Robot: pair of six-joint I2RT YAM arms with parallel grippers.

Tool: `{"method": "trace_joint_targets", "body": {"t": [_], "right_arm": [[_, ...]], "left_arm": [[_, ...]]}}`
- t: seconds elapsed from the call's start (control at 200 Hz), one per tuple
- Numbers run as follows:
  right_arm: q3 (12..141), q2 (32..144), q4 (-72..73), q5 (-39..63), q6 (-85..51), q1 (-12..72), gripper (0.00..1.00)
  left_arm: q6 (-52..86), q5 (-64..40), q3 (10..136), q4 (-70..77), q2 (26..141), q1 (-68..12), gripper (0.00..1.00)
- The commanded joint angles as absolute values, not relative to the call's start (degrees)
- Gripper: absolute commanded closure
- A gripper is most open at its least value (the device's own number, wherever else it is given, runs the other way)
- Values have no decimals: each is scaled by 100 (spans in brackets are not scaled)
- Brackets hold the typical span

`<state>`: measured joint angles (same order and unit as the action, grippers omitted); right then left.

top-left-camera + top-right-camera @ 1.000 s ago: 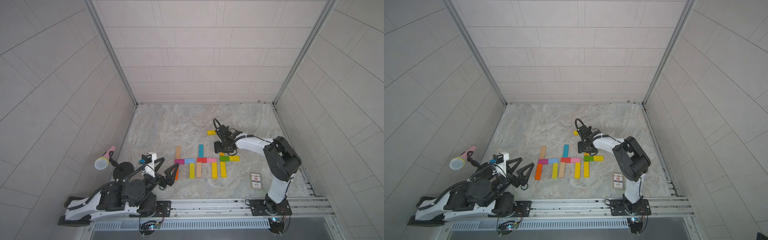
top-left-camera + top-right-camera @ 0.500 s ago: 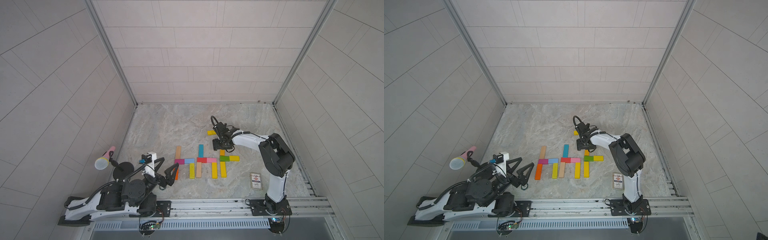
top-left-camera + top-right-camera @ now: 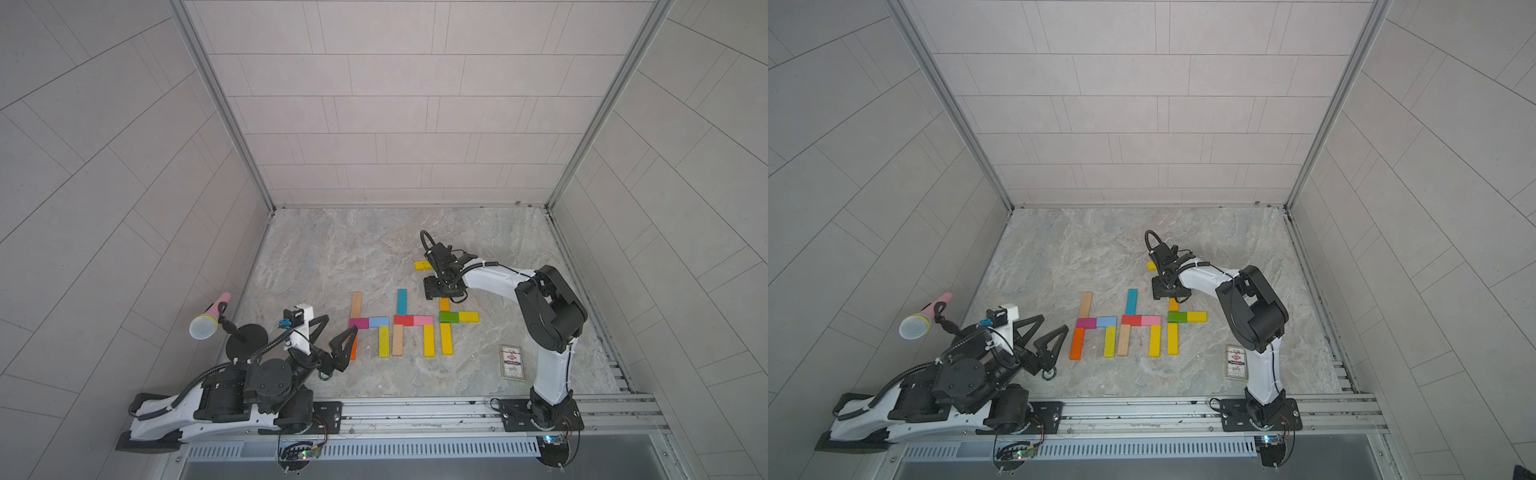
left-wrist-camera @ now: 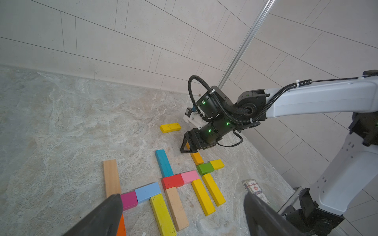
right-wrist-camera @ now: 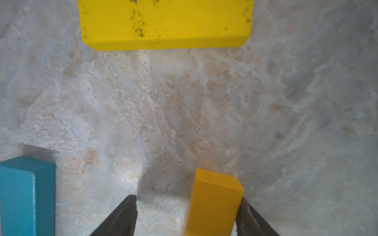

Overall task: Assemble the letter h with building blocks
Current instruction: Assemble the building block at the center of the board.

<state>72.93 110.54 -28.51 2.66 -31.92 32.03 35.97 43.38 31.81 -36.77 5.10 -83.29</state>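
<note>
Left gripper point(image 3: 338, 325) at lower left: jaws spread wide, empty, just beside orange block point(image 3: 1076, 343) at the foot of the leftmost h; no reason to move it. Centre: two letters apparently complete, teal block point(image 3: 401, 301) as the middle stem. Right of centre: third letter seemingly short of its right leg. Right gripper point(image 5: 187, 201) down over amber block point(image 5: 212, 202), the stem piece just above green block point(image 3: 449, 317): jaws apart, straddling it, one finger point(image 5: 249, 219) against its side, the other clear with floor showing between, so no clamp. Probably a release or a last nudge: confirm amber in line with green, then lift straight up, no sideways drag on the touching side. Room: teal near on the left, loose yellow block point(image 3: 423, 265) near just above, so vertical exit safest. Bare marble floor point(image 3: 353, 249) across upper centre for any swing. Card box point(image 3: 511, 361) lower right, well apart from the blocks.
</note>
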Motion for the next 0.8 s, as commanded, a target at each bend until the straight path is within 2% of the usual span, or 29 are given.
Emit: {"method": "trace_joint_targets", "body": {"t": [0.0, 0.31, 0.46, 0.54, 0.796], "right_arm": [[7391, 11160, -2973, 229, -3198, 3174, 23], [7955, 10785, -3161, 12, -3330, 3111, 22], [8606, 11210, -3495, -163, -3640, 3110, 23], [8934, 11447, -3748, -243, -4063, 3072, 24], [9068, 11610, -3221, -84, -5699, 3081, 23]], "left_arm": [[3524, 4473, 3146, -3687, 519, -8324, 0], [3530, 4471, 3173, -3664, 519, -8323, 0], [3524, 4487, 3162, -3654, 501, -8324, 0], [3534, 4501, 3176, -3697, 484, -8323, 0], [3498, 4509, 3164, -3717, 318, -8328, 0]]}}
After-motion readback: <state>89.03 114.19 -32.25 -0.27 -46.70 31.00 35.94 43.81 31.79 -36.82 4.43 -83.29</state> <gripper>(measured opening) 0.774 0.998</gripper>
